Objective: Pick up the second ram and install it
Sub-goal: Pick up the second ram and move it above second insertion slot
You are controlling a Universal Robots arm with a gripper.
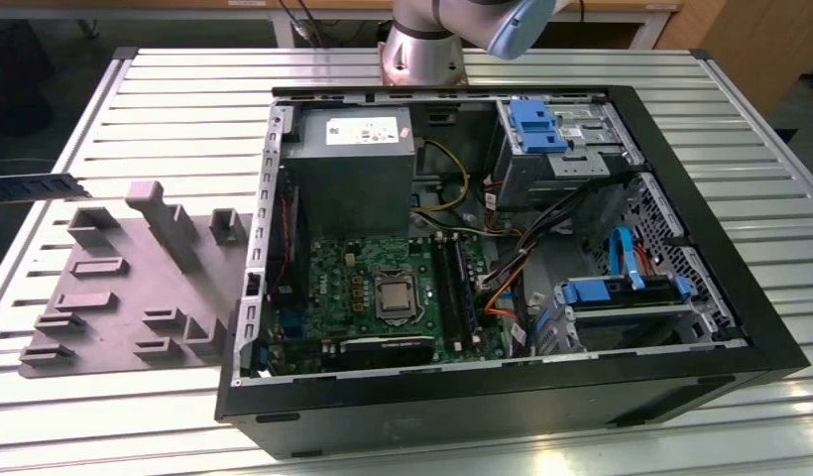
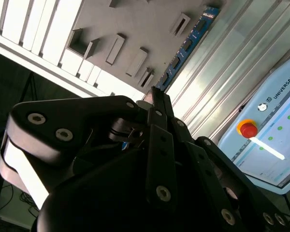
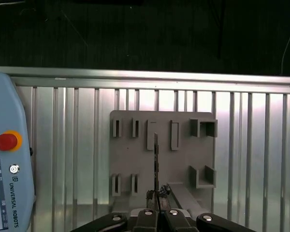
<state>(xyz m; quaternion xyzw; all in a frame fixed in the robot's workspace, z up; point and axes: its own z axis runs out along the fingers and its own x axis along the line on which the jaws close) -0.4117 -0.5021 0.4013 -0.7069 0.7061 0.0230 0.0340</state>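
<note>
The second ram (image 1: 37, 185), a long dark stick, hangs level in the air at the exterior view's left edge, above the table and beyond the grey moulded tray (image 1: 116, 288). In the first wrist view it shows edge-on as a thin dark strip (image 3: 156, 162) over the tray (image 3: 183, 159), rising from my gripper (image 3: 157, 194). In the second wrist view my gripper (image 2: 152, 99) is shut on one end of the ram (image 2: 186, 46), which reaches out past the tray (image 2: 135, 24). The green board (image 1: 340, 288) with its long black slots (image 1: 457, 288) lies inside the open computer case.
The open black computer case (image 1: 724, 327) takes up the middle and right of the slatted metal table (image 1: 181, 109), with a power supply, cables and blue drive bays inside. A teach pendant with a red button (image 3: 5, 159) lies on the table beside the tray. The arm's base (image 1: 426, 50) stands behind the case.
</note>
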